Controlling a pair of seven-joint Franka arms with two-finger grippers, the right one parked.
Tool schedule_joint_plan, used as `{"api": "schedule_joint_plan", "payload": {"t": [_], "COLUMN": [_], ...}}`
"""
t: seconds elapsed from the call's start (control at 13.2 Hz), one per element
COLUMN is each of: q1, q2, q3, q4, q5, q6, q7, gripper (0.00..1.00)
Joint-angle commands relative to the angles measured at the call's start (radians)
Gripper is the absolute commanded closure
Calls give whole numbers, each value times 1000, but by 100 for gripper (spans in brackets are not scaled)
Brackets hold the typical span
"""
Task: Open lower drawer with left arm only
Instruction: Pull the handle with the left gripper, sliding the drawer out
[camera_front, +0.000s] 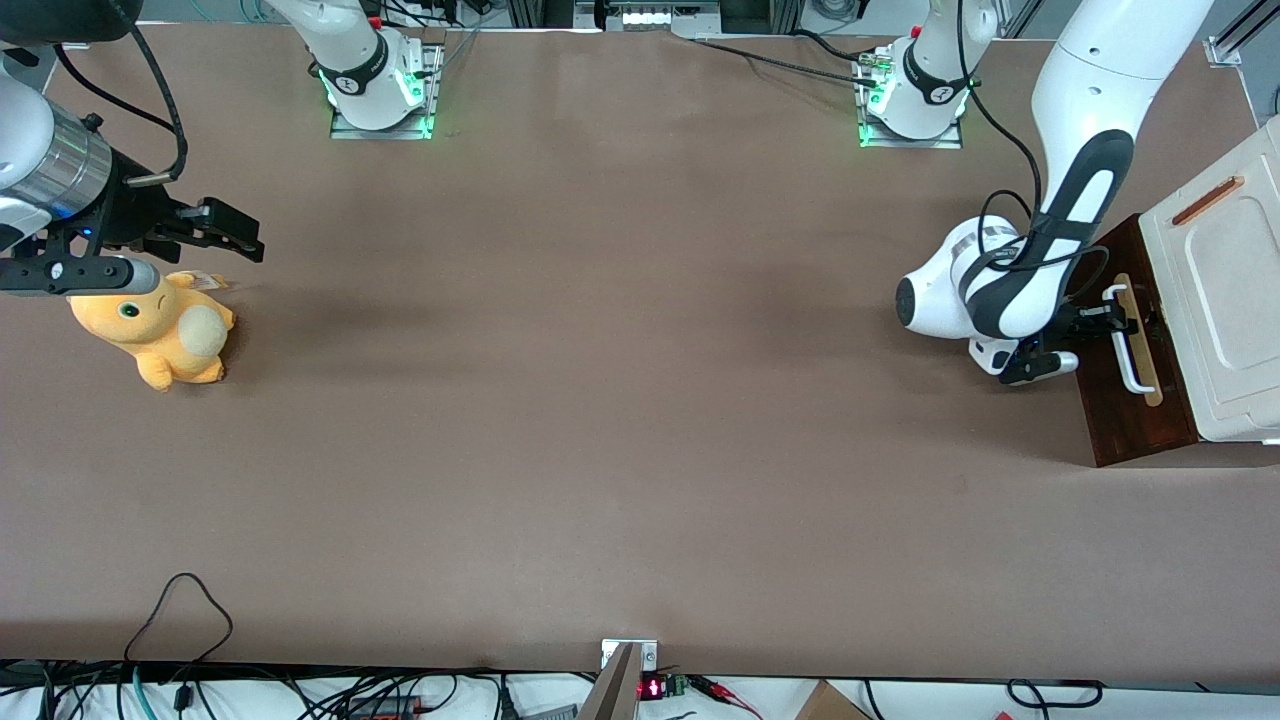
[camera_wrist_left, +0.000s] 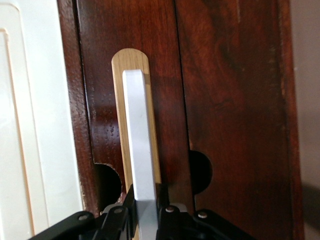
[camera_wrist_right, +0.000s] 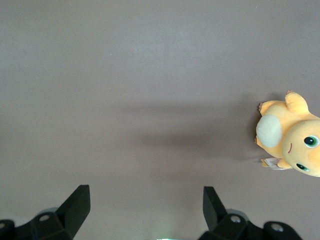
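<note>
The lower drawer (camera_front: 1125, 425) shows its dark brown front (camera_wrist_left: 225, 100) at the working arm's end of the table. Its white bar handle (camera_front: 1131, 358) (camera_wrist_left: 140, 135) lies along a pale wood strip (camera_wrist_left: 131, 60). The left arm (camera_front: 1085, 170) reaches down in front of it. My left gripper (camera_front: 1112, 318) (camera_wrist_left: 148, 201) is shut on the handle's end, one black finger (camera_wrist_left: 128, 201) pressed against each side of the bar. No light wood of the drawer's inside shows.
A cream-white panel (camera_front: 1230, 290) (camera_wrist_left: 35, 125) with an orange-brown strip handle (camera_front: 1207, 200) sits right above the drawer front. An orange plush toy (camera_front: 160, 325) (camera_wrist_right: 292, 135) lies toward the parked arm's end of the table.
</note>
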Motion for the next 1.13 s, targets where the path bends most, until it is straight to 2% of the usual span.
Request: {"api": "schedule_joint_plan", "payload": {"t": [0.0,0.3,0.68,0.83,0.91,0.98,1.06], "q1": [-52,-90,-107,-107,-107,-107,-106], "q2": [-2,-2,-2,-2,-2,-1,-1], "q3": [-44,-100,-133,-133,-131,-131,-131], "q4": [13,15,27,27,27,27,25], "q5": [10,-58,-67,-79,-85,-87,-93], "q6": [4,7,10,10,10,10,13], "q7": [38,62,110,116,116,119,120], "gripper": [100,100,100,96,89,56,6]}}
